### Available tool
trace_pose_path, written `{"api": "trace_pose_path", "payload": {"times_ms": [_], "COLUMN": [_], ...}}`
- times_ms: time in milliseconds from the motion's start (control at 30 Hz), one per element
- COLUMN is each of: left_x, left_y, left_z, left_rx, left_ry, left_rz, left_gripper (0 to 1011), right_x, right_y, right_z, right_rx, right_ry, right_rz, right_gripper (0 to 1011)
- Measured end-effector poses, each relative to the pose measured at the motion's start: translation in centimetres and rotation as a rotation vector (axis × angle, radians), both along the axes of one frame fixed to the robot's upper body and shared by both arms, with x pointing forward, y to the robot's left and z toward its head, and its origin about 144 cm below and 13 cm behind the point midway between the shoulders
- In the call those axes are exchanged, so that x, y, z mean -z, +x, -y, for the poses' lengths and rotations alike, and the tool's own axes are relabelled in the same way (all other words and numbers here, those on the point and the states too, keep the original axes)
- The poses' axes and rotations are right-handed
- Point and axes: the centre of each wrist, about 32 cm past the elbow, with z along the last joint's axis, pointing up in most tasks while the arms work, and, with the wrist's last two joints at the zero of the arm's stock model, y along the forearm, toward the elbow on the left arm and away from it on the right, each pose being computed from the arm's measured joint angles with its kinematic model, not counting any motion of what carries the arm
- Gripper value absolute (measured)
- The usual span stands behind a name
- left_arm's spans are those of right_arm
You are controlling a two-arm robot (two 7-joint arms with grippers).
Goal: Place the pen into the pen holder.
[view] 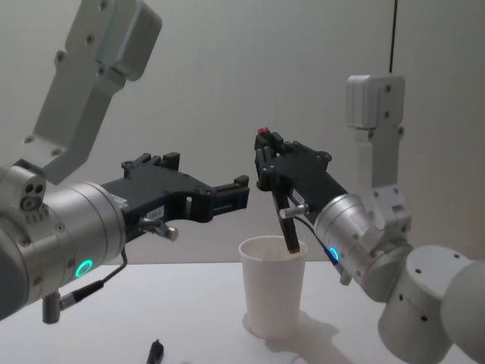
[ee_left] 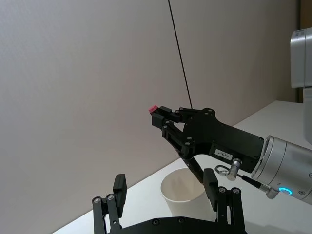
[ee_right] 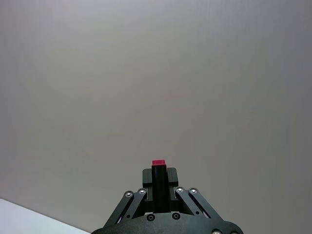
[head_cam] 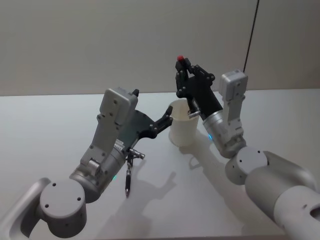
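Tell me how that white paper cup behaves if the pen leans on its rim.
The plain white paper cup, tapered to a narrow base, looks light and unanchored: probably tips or slides easily. Its thin wall would likely dent if the open left gripper beside it squeezed. The right gripper holds the black, red-capped pen, tip at the rim.

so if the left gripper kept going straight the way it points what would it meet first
Probably the pen, which the right gripper holds over the white paper cup. The open left gripper aims just above the rim, though depth is unclear.
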Motion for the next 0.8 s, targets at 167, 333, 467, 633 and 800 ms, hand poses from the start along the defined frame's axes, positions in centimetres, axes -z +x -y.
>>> {"api": "trace_pose_path", "payload": {"times_ms": [167, 333, 467, 633, 800], "left_x": [0.0, 0.0, 0.0, 0.0, 0.0], "left_y": [0.0, 0.0, 0.0, 0.0, 0.0], "left_z": [0.0, 0.0, 0.0, 0.0, 0.0], "left_rx": [0.0, 0.0, 0.0, 0.0, 0.0], "left_ry": [0.0, 0.0, 0.0, 0.0, 0.0], "left_rz": [0.0, 0.0, 0.0, 0.0, 0.0], "left_gripper": [1003, 1003, 1003, 1003, 1003], "right_x": [0.17, 0.29, 0.36, 0.39, 0.37], "right_y": [-0.14, -0.23, -0.29, -0.3, -0.25], "right_z": [-0.13, -0.19, -0.22, -0.18, 0.01], "right_rx": [0.001, 0.004, 0.007, 0.012, 0.02], "right_ry": [-0.006, -0.014, -0.024, -0.035, -0.045], "right_rz": [0.004, 0.008, 0.014, 0.021, 0.029], "right_gripper": [193, 332, 475, 618, 796]}}
